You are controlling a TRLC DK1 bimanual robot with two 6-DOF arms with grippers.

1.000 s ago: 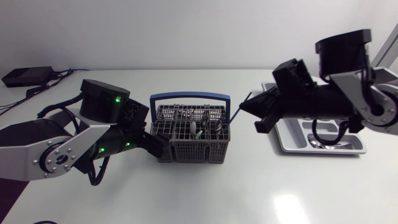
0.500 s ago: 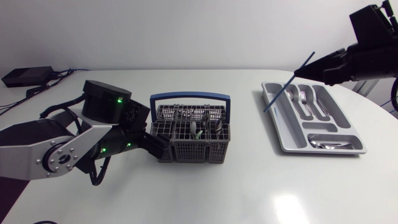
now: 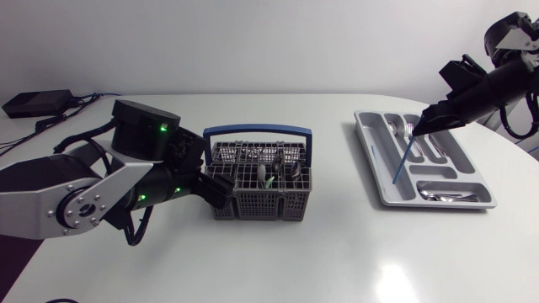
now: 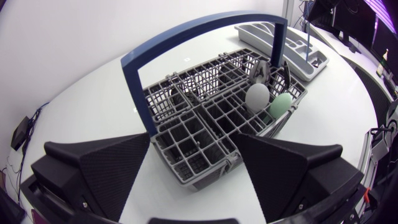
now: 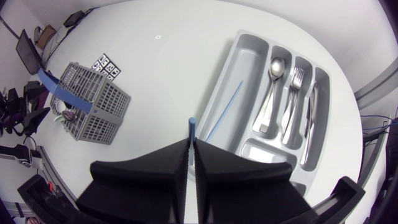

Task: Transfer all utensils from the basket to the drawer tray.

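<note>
The step in hand is setting one utensil down. The right hand (image 3: 427, 123) hangs over the far part of the drawer tray (image 3: 373, 164), pinched narrow on the upper end of a thin blue stick (image 3: 406, 158). The stick slants down and to the left, and its lower tip is in or just over the long compartment on the tray's left side. I cannot tell whether the tip touches the bottom. The spoon (image 5: 273, 93), fork (image 5: 293, 99) and knife (image 5: 311, 118) lie in the slots to the right of that compartment.

My judgement is that the next move is to lay the stick flat along the long compartment and let go. The stick looks too long for the other slots, so it has to line up with the compartment's length and drop inside the left wall, not across the rim.

The job is not finished. The basket (image 3: 261, 204), left of the table's middle, holds more pieces in its right cells, among them a white rounded end (image 4: 257, 96) and a green one (image 4: 280, 104). The left hand (image 3: 217, 192) sits at the basket's left end, spread wide. The basket's corner lies ahead of and partly between its fingers, and I see no clamp on it.

A broad bare stretch of table (image 3: 337, 252) between basket and tray gives open room to travel. The tray lies close to the table's curved right edge, so a nudge that way is the risk. Over the basket, the upright blue handle (image 3: 257, 130) spans the cells and must be cleared
</note>
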